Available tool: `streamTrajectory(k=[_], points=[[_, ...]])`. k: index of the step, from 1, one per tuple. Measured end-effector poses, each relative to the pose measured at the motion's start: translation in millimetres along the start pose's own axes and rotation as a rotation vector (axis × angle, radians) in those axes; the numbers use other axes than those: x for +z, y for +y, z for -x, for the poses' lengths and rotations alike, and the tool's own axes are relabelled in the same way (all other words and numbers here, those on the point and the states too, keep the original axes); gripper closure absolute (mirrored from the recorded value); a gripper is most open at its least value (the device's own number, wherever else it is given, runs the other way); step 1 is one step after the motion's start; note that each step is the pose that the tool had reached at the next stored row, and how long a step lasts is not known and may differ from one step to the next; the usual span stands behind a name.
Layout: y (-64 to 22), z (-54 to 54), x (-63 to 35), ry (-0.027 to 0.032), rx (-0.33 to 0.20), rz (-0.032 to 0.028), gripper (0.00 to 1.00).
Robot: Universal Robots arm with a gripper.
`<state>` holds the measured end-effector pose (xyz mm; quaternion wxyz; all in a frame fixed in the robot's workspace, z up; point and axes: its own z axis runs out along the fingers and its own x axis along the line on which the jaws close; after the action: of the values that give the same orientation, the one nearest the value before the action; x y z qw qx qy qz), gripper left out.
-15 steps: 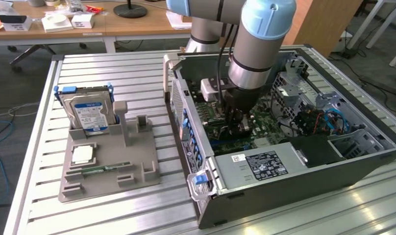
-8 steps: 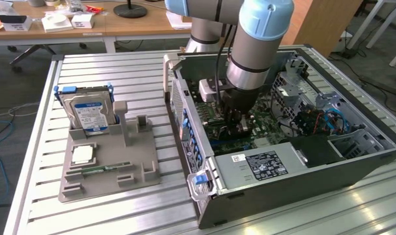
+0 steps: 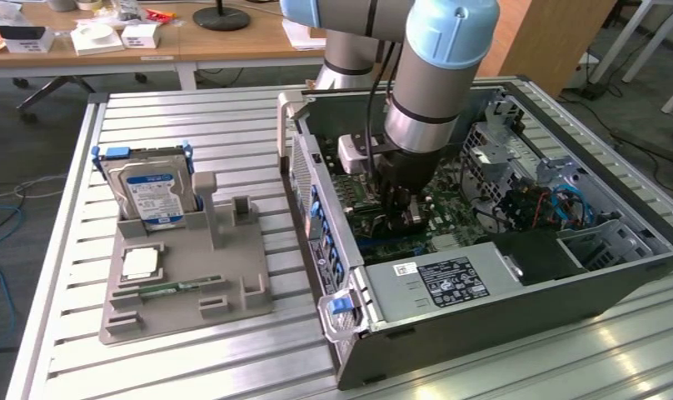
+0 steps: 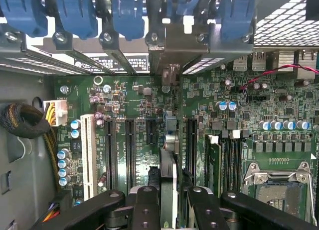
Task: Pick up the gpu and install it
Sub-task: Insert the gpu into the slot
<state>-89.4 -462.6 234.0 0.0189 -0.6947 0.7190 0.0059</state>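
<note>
End effector grips one gpu edge-on.

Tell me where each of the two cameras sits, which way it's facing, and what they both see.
Exterior view: off the arm, above the slatted table, looking down at the open computer case; the arm reaches inside.
Wrist view: on the wrist, looking down at the motherboard; the gripper holds the gpu edge-on.
Shared: the motherboard and the gripper.
</note>
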Motion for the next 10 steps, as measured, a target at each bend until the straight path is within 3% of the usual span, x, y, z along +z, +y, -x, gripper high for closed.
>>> streamTrajectory(k=[7,8,10], points=[[0.2,0.0,0.2,-0.0006,0.001,-0.0001,0.73],[0.0,0.0,0.1,-0.0003,0.0,0.0001,0.67],[0.0,-0.1,-0.9,0.0002,0.0,0.0002,0.67]])
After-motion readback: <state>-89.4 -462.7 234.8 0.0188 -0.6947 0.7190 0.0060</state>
